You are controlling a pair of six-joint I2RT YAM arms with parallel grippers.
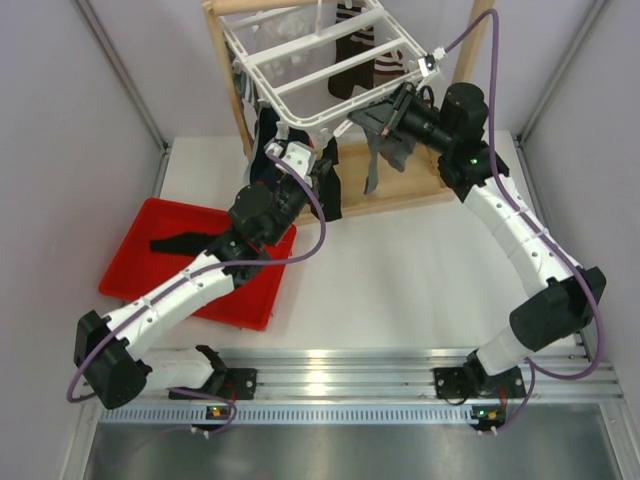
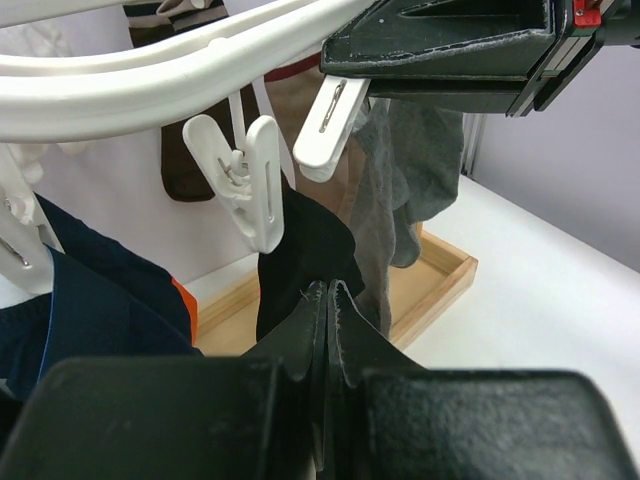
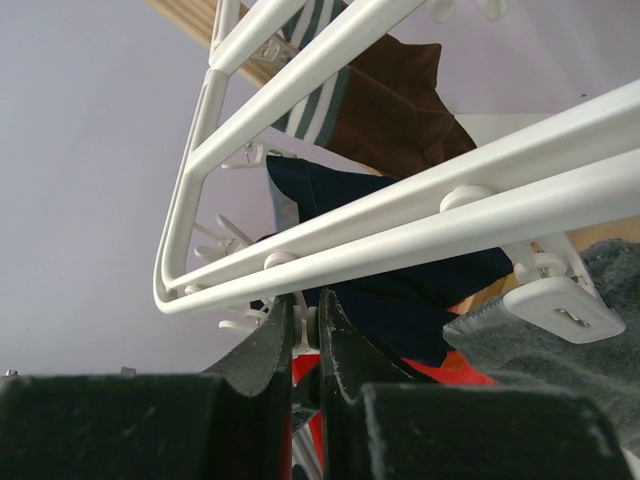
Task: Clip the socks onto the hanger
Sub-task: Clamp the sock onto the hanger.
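Observation:
The white hanger [image 1: 300, 120] [image 2: 150, 85] [image 3: 450, 220] hangs tilted from the wooden frame. On it hang a brown sock with a striped cuff [image 1: 355, 45] [image 3: 390, 110] and a grey sock [image 1: 385, 150] [image 2: 420, 170]. My right gripper [image 1: 385, 115] [image 3: 307, 318] is at the hanger's near right rim, shut on a small white clip under the bar. My left gripper [image 1: 318, 165] [image 2: 328, 292] is shut under the rim with nothing seen between its fingers. Just beyond its tips a black sock [image 2: 305, 250] hangs below a white clip [image 2: 252, 185]. Another black sock [image 1: 185, 243] lies in the tray.
A red tray [image 1: 150, 285] sits at the left, under my left arm. The wooden frame's base [image 1: 410, 188] [image 2: 440, 280] lies under the hanger. Navy fabric with orange trim [image 2: 90, 300] [image 3: 420, 290] hangs on the hanger's left side. Grey walls close in both sides.

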